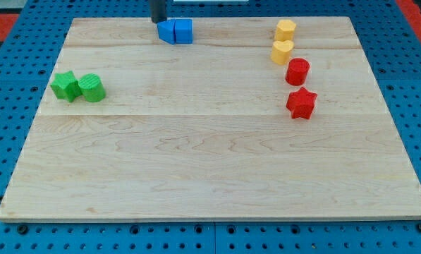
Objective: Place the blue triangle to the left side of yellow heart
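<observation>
Two blue blocks sit touching at the view's top, left of centre. The left one (166,32) looks like the blue triangle and the right one (184,31) like a cube. The yellow heart (282,51) lies at the upper right, well to the right of the blue pair. My tip (158,22) stands at the board's top edge, just above and left of the blue triangle, touching it or nearly so.
A second yellow block (285,29) sits just above the heart. A red cylinder (297,71) and a red star (301,103) lie below the heart. A green star (65,85) and a green cylinder (92,87) sit together at the left. All rest on the wooden board (210,162).
</observation>
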